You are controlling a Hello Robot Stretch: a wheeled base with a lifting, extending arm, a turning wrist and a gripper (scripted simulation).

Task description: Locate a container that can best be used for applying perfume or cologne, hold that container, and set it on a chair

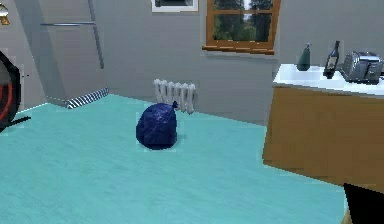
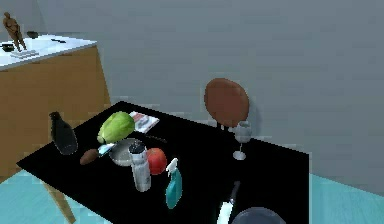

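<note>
A small teal bottle with a white top (image 2: 174,186), shaped like a spray bottle, stands near the front edge of a black table (image 2: 280,175). Just left of it are a clear bottle with a dark cap (image 2: 141,166) and a red round fruit (image 2: 157,160). A chair with a round brown back (image 2: 226,102) stands behind the table's far side, against the grey wall.
Also on the table: a dark vase (image 2: 63,135), a green lettuce (image 2: 116,126), a wine glass (image 2: 241,139) and a knife (image 2: 229,206). A wooden counter (image 2: 50,85) flanks it. Ahead lie teal floor, a blue blob (image 1: 157,126), a radiator (image 1: 175,95) and a counter (image 1: 325,125).
</note>
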